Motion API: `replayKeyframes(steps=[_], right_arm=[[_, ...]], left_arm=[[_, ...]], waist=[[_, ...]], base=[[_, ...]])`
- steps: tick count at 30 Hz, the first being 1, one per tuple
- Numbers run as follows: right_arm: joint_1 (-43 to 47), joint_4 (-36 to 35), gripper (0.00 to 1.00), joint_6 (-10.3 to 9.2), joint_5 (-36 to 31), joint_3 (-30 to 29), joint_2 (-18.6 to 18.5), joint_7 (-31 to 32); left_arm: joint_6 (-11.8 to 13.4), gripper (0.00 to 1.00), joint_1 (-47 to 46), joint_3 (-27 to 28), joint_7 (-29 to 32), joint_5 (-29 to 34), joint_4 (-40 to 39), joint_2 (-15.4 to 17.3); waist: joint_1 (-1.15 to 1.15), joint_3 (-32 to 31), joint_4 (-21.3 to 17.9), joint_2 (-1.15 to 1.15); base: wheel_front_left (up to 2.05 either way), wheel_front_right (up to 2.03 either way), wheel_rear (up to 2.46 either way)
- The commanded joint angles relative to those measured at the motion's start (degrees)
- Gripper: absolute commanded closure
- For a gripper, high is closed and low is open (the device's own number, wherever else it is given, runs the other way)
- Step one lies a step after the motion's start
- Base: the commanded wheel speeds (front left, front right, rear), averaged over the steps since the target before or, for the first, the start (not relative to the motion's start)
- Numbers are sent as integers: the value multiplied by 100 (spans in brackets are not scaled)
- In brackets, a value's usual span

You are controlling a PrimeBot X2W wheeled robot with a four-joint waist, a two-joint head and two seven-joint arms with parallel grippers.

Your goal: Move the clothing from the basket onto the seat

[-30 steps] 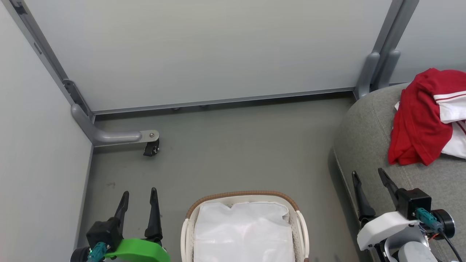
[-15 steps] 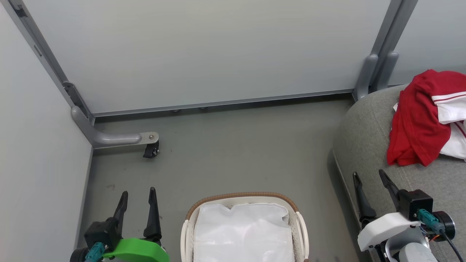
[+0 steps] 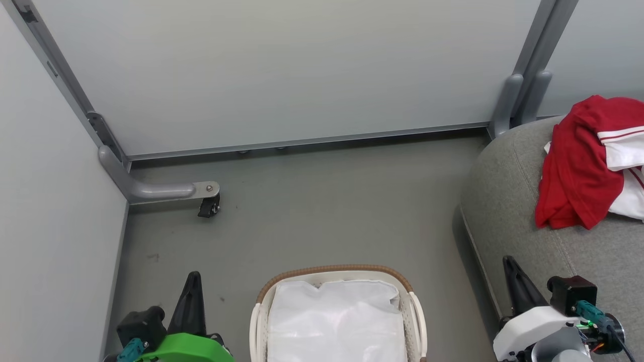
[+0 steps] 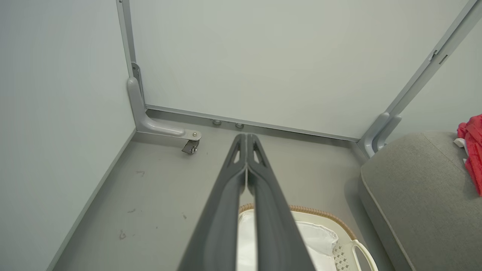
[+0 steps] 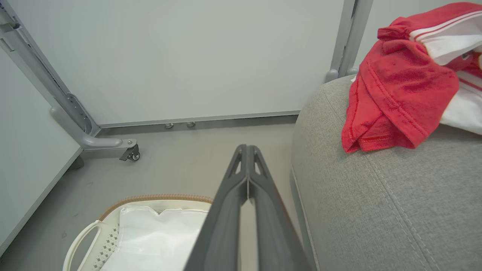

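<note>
Finishing cleanly looks like the whole job here. Nearest the robot, the left end effector (image 3: 193, 281) and the right end effector (image 3: 510, 265) each have their 2 dark fingers pressed together on nothing. They point away, the left over the grey floor (image 3: 327, 211) and the right over the edge of the grey seat, 1 on each side of the basket (image 3: 333, 269). The basket stands on the floor between them. What shows inside it is the plain white liner (image 3: 334, 322), slightly rumpled. Its near end is cut off by the frame, so I cannot tell whether any red scrap hides there. As I judge it, the step is done well by checking that hidden end before calling the basket empty. Both arms should also be kept clear of the white handles so the light basket is not tipped.

Farther out, bare floor separates the basket from the seat (image 3: 503, 201). The clothing (image 3: 578, 171), red with white panels and thin stripes, lies bunched on the seat's top, well apart from the basket. A red fold sits near the rounded end, and a careless sweep of the right arm could drag it off. Beyond, a small castor (image 3: 209, 206) on a grey bracket stands by the left partition. Pale wall panels (image 3: 282, 70) close the back, and none of this is in the way.
</note>
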Motion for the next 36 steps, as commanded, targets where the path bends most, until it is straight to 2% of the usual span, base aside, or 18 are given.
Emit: replayKeyframes(steps=[1,18,36], right_arm=[[-119,-82,100,0,279,-53,-29,70],[-101,-321,100,-1,2113,-78,-46,474],[-134,-478,100,-2,3669,-142,-61,860]], left_arm=[[-28,100,-38,71,59,-239,-86,9],[-150,100,-181,378,497,-1805,-189,33],[-257,100,-302,652,879,-3142,-277,46]], waist=[[0,-1,-5,0],[0,-7,-52,0],[0,-13,-101,0]], base=[[0,0,0],[0,0,0],[0,0,0]])
